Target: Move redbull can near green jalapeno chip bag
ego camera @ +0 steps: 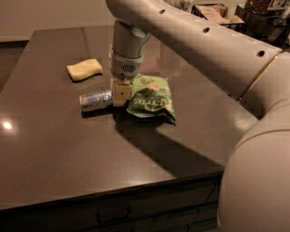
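Note:
The redbull can [95,99] is silver and blue and lies on its side just left of the green jalapeno chip bag [152,97], about mid-table. My gripper [120,94] points straight down between them, opening at the can's right end. The can is at or just above the table top, and its right end is hidden behind a finger [120,90]. The bag's left edge touches or nearly touches the gripper.
A yellow sponge [84,69] lies behind and left of the can. The dark table [68,154] has its front edge near the bottom, with drawers below. My arm [204,41] spans the upper right. Boxes [217,11] stand beyond the far right corner.

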You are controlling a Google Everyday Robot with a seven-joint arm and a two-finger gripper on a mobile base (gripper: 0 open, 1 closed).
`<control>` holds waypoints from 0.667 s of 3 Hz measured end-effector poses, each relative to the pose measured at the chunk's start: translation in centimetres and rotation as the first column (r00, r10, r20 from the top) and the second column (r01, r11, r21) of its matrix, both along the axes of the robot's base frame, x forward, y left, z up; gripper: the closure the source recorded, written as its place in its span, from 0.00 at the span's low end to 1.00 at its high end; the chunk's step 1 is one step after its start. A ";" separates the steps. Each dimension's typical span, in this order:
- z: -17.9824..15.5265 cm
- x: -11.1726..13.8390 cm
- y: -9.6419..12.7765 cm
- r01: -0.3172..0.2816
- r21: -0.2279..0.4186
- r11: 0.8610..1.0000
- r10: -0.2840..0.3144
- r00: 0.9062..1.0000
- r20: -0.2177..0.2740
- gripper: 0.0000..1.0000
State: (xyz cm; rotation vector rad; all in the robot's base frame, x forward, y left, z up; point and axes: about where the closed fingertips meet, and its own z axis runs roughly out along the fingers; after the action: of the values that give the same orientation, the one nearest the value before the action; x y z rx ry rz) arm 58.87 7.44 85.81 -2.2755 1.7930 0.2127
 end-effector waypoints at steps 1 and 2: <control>-0.4 -0.7 0.4 -0.012 0.006 1.000 0.012 1.000 -0.019 0.17; -0.6 -1.5 0.0 0.005 0.011 1.000 -0.005 1.000 -0.003 0.00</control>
State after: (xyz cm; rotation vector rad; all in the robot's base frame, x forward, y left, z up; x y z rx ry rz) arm 57.37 7.42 85.21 -2.2642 1.7946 0.2240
